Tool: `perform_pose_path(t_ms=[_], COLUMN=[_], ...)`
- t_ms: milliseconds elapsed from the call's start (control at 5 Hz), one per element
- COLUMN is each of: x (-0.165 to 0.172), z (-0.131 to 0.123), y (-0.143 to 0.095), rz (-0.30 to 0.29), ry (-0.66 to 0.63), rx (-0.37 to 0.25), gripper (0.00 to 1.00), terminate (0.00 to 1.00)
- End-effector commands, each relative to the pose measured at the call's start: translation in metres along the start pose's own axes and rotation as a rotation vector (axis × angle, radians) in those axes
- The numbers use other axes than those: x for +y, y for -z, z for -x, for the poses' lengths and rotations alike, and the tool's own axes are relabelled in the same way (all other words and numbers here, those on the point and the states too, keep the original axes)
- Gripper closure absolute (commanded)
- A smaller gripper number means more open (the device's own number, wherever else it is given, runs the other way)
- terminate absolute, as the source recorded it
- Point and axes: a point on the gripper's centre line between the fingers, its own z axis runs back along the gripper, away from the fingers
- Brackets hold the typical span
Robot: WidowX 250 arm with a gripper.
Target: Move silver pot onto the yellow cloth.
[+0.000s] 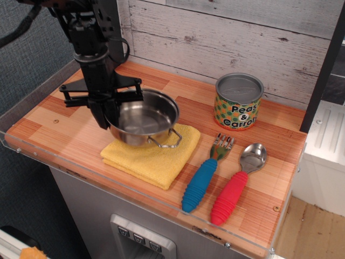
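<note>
Left of scene: the gripper (109, 116) stands vertical at the left rim of the silver pot (143, 117), its fingers closed on that rim — the pot is in its grasp. The pot sits level, mouth up, over the rear portion of the yellow cloth (156, 156). Whether its base is touching the fabric or hanging just above cannot be told from this view; one wire handle projects forward over the cloth.

Assessment: transport appears largely complete. Remaining, in my judgement — set the pot down if not already seated, release the rim, and withdraw the arm.

Right of the cloth, a blue-handled fork (204, 175), a red-handled spoon (235, 185) and a can (239, 101) stand apart from the work.
</note>
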Motion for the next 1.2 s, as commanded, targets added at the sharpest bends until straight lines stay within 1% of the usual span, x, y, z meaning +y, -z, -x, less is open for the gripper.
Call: perform_pose_path(t_ms=[0,200,400,600,800,1000], x=[-0.0025,-0.0008,0.0003,-0.0010,0.0010,-0.0006], z=[-0.0003,0.0014,0.0006,-0.0003,0.0000,0.0000], y=[-0.0078,-0.0042,-0.0022,-0.0007,-0.0025,-0.0073], rz=[0.043,0.033,0.045,0.026,0.044,0.035], ry=[0.113,0.138,0.171,0.176,0.169,0.181], rx=[-0.063,-0.065,-0.075,-0.066,-0.054,-0.058], gripper=[1.00,1.00,1.00,0.00,0.00,0.00], terminate=[0.00,0.00,0.00,0.00,0.00,0.00])
